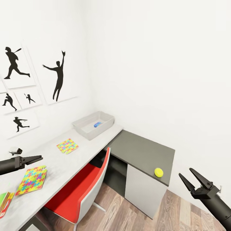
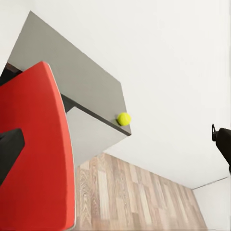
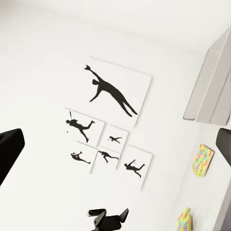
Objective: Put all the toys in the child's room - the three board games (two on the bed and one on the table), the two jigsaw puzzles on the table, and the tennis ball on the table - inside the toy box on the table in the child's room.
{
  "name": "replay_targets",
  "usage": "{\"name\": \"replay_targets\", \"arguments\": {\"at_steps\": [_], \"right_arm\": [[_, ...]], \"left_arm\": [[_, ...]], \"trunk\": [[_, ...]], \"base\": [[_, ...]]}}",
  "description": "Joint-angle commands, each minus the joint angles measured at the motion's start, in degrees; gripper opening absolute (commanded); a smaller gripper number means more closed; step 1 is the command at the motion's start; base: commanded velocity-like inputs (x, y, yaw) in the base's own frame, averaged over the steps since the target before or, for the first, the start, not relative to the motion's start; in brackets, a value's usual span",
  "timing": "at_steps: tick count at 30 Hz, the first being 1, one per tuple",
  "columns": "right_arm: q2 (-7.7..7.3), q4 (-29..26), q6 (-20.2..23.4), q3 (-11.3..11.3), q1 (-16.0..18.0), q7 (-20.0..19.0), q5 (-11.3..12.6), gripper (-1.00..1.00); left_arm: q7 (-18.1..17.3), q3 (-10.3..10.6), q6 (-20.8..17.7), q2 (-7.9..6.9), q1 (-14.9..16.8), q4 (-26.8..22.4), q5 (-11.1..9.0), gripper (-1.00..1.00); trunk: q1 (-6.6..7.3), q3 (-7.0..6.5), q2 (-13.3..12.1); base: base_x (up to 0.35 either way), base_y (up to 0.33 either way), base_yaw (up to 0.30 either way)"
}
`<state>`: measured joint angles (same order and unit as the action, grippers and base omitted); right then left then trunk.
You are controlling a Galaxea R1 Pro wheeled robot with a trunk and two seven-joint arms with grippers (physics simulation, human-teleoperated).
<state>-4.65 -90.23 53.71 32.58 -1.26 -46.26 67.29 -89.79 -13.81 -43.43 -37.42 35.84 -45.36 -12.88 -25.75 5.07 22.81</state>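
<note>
The light grey toy box [image 1: 93,124] stands at the far end of the table [image 1: 61,160], against the wall, with a small blue thing inside. Two jigsaw puzzles [image 1: 67,146] [image 1: 32,179] lie flat on the pale top. A board game's corner [image 1: 4,202] shows at the frame's left edge. The tennis ball [image 1: 158,172] [image 2: 123,119] rests near the front corner of the dark grey section. My left gripper [image 1: 40,158] hovers over the table beside the nearer puzzle, open and empty. To the right of the ball, off the table, my right gripper [image 1: 185,172] hangs open and empty.
A red chair [image 1: 80,183] [image 2: 38,144] is tucked under the table between my arms. Black sports prints [image 1: 57,77] [image 3: 108,91] hang on the left wall. Wood plank floor [image 1: 179,211] lies to the right of the dark corner section [image 1: 144,150].
</note>
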Motion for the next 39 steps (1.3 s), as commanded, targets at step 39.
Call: {"name": "replay_targets", "arguments": {"at_steps": [39], "right_arm": [[-0.01,-0.03,0.25,0.04,0.03,-0.06,0.04,1.0]], "left_arm": [[-0.21,0.01,-0.61,0.05,-0.01,0.01,-0.04,1.0]], "trunk": [[-0.04,-3.21,0.11]], "base": [[-0.001,0.018,-0.183]]}}
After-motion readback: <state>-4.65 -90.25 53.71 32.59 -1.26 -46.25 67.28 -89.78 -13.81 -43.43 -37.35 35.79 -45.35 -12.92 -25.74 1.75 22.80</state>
